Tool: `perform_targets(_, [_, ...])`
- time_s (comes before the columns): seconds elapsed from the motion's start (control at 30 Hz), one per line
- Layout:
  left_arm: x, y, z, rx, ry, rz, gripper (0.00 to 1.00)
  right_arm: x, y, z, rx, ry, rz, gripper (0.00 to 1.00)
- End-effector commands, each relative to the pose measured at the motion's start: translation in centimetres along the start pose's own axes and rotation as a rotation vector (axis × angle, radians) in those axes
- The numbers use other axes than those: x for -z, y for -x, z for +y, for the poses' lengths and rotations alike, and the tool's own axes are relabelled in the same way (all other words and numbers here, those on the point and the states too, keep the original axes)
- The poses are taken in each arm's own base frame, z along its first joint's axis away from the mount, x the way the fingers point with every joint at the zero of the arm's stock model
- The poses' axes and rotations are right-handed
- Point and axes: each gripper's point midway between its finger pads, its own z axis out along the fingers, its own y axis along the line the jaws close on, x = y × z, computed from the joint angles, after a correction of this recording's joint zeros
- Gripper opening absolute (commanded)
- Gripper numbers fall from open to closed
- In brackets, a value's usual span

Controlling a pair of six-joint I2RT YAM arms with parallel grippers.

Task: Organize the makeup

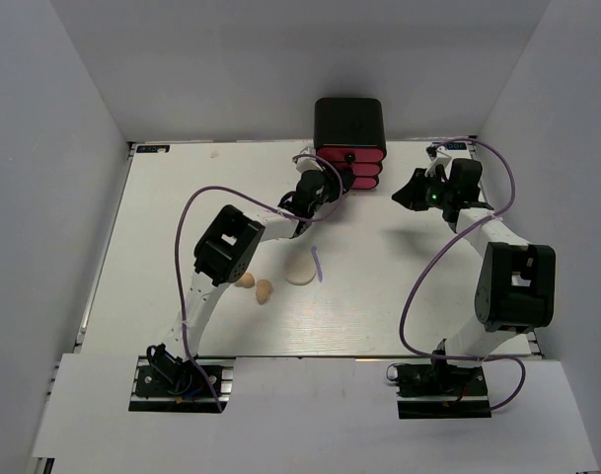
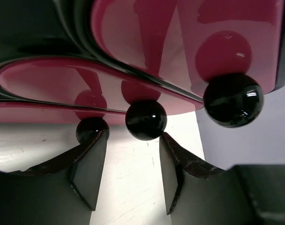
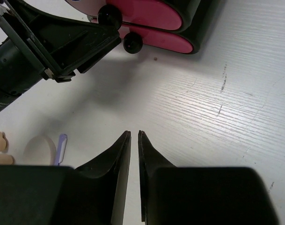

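Loose makeup lies mid-table: a round cream puff (image 1: 300,269), a thin purple stick (image 1: 318,262) beside it and two peach egg-shaped sponges (image 1: 245,280) (image 1: 264,290). My left gripper (image 1: 323,191) is at the front of the black box with pink drawers (image 1: 349,138). In the left wrist view it (image 2: 133,136) is open, with a black drawer knob (image 2: 146,119) just ahead of the gap between its fingertips. My right gripper (image 3: 134,132) hangs over bare table right of the box, jaws nearly together with nothing between them. In the right wrist view the puff (image 3: 39,150) and stick (image 3: 62,147) lie at far left.
The box stands against the back wall, its three pink drawers stacked, each with a black ball knob (image 2: 233,99). Grey walls enclose the white table (image 1: 182,197) on three sides. The left arm's purple cable (image 1: 196,202) loops above the table.
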Motion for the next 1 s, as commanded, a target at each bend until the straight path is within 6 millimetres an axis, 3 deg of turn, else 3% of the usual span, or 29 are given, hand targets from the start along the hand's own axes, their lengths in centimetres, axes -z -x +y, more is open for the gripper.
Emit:
perform_targets(0.0, [-0.5,2.3,-1.4,0.0,0.002,-0.063,0.58,0.9,2.2,1.1,0.043,0.03,-0.065,0.18])
perform_targets(0.13, [-0.6,2.7,-1.2,0.006,0.012,-0.086,0.53,0.9,2.2,1.0,0.046,0.03,-0.065,0.18])
perform_targets(0.47, [0.1,4.9,-1.8,0.07,0.013,-0.187,0.54,1.1,2.1,1.1,0.052,0.03,-0.064,0.18])
perform_targets(0.7, [0.3,5.2,-1.4,0.123,0.025,-0.213,0.51,1.1,2.0,1.2,0.055,0.031,-0.063,0.18])
perform_targets(0.97, [0.0,4.8,-3.0,0.139,-0.022,-0.192,0.32,1.1,2.0,1.2,0.055,0.033,-0.063,0.18])
